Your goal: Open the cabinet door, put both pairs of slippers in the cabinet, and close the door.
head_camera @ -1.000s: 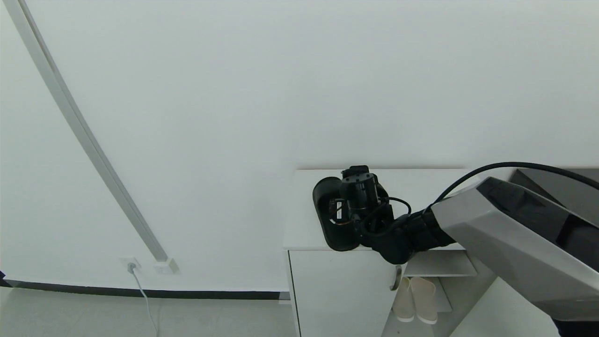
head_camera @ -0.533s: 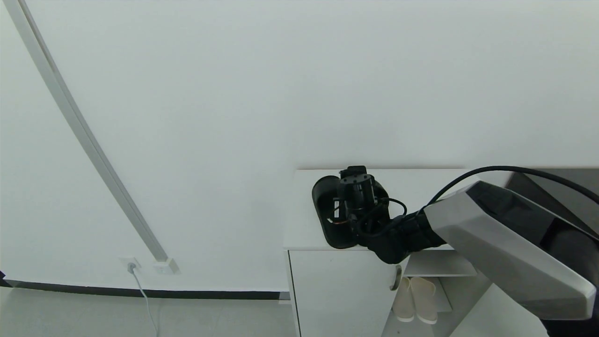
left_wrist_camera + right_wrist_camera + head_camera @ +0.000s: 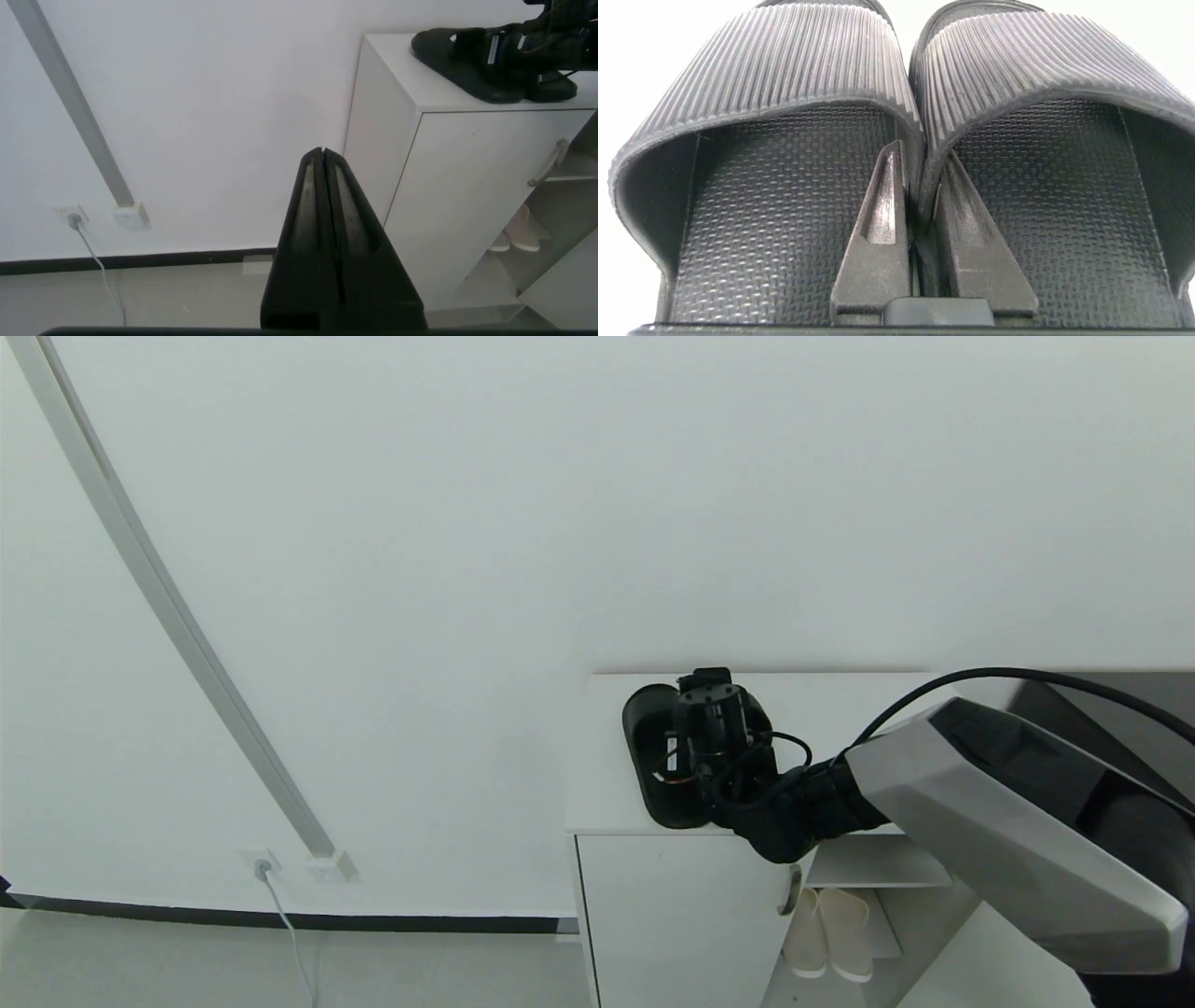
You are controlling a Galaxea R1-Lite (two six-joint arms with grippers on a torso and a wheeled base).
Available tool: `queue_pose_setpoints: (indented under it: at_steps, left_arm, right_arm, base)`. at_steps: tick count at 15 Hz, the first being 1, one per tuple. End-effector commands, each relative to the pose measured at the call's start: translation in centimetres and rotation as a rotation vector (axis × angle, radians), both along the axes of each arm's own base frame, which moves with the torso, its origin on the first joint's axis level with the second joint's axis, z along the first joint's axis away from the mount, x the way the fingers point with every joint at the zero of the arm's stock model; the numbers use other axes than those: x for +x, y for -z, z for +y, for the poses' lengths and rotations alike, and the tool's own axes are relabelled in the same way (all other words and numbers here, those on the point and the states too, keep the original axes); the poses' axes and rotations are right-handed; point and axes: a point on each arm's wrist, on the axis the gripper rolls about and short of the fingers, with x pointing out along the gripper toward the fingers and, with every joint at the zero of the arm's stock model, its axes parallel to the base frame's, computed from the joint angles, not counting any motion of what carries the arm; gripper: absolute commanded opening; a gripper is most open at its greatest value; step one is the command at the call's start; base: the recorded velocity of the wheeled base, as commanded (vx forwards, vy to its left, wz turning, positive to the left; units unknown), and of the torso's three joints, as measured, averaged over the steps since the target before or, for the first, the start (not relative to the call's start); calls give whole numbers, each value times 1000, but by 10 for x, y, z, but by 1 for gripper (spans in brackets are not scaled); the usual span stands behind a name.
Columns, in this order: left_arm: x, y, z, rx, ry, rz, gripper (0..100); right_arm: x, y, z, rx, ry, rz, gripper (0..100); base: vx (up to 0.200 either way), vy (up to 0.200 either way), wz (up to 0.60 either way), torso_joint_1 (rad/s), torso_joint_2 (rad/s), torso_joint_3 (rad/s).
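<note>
The left gripper [image 3: 323, 154] is hanging in the air well off to the left of the cabinet [image 3: 672, 915], short of its front, with its two fingers pressing flat together and nothing between them. The cabinet's right door [image 3: 990, 957] is standing open, swinging out toward the robot, while the left door [image 3: 458, 187] is sitting shut, its handle [image 3: 794, 889] showing at the inner edge.

On the cabinet top, the right gripper [image 3: 920, 177] is reaching in from the cabinet's right side and clamping the black slippers [image 3: 651, 761]: one finger is sitting inside each slipper, and together they are pinching the two adjoining strap walls. The pair is lying side by side at the front of the cabinet top, over the shut door, soles appearing to rest on the surface.

Inside the open right half of the cabinet, the white slippers [image 3: 826, 933] are sitting together on a lower shelf, toes pointing inward.

Behind and left of the cabinet, a cable [image 3: 285, 933] is running down from a wall socket [image 3: 261, 866].
</note>
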Motion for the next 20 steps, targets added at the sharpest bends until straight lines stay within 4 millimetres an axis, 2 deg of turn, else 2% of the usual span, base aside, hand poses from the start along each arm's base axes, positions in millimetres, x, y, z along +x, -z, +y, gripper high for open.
queue_pose_setpoints:
  at_steps: [1,4,5,6,8,9,13,16,20]
  left_arm:
    - [0,0,0,0,-1,1,0]
    - [0,0,0,0,-1,1,0]
    - [0,0,0,0,-1,1,0]
    - [0,0,0,0,-1,1,0]
    - [0,0,0,0,-1,1,0]
    - [0,0,0,0,-1,1,0]
    - [0,0,0,0,-1,1,0]
    - [0,0,0,1,0,1,0]
    - [0,0,0,1,0,1,0]
  right_arm:
    - [-5,-12,-3,14,-10,-12,0]
    - [-35,-47,-22,31,-127,-15,0]
    - [-43,-52,-27,26,-142,-18,0]
    - [-59,-64,-38,11,-180,-45,0]
    - [-84,-71,-51,0,-227,-51,0]
    - [-108,-75,-63,-10,-260,-36,0]
    - [-167,-91,-88,-4,-328,-27,0]
    - [-189,-85,-92,-11,-369,2,0]
    - [-189,-76,-87,-18,-375,32,0]
  base:
    - [0,0,0,0,0,0]
    - [0,0,0,0,0,0]
    - [0,0,0,0,0,0]
    - [0,0,0,0,0,0]
    - [0,0,0,0,0,0]
    - [0,0,0,0,0,0]
    - [0,0,0,0,0,0]
    - [0,0,0,0,0,0]
    - [0,0,0,0,0,0]
